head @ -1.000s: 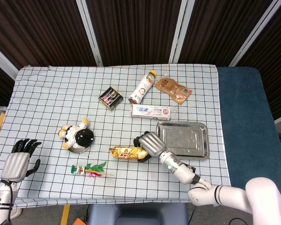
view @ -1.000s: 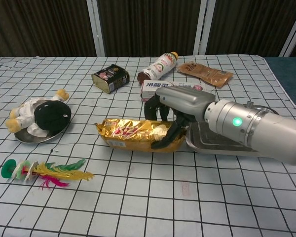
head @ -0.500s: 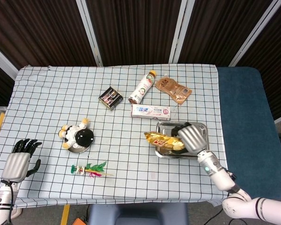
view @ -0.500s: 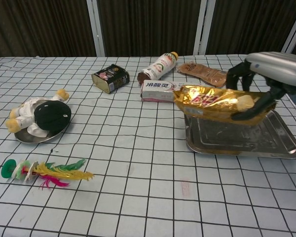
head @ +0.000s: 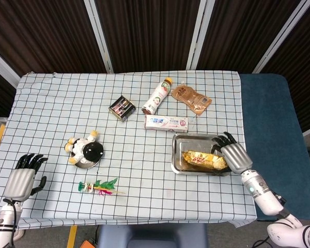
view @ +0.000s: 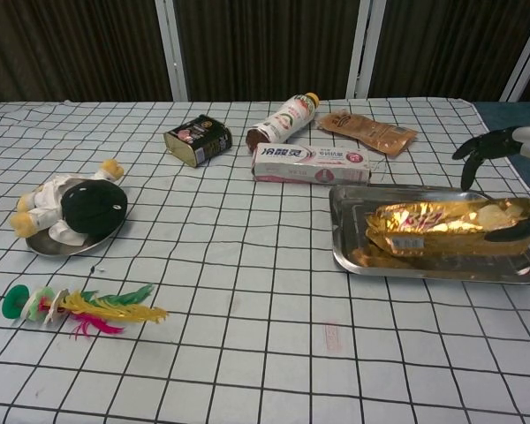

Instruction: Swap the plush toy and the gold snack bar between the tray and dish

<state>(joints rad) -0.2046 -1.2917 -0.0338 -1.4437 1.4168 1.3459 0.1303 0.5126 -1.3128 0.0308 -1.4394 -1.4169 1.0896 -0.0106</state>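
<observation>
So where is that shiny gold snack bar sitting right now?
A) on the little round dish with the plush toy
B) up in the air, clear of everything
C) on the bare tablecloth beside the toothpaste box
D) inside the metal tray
D: the gold snack bar lies flat inside the metal tray, with the right hand at its far end.
</observation>
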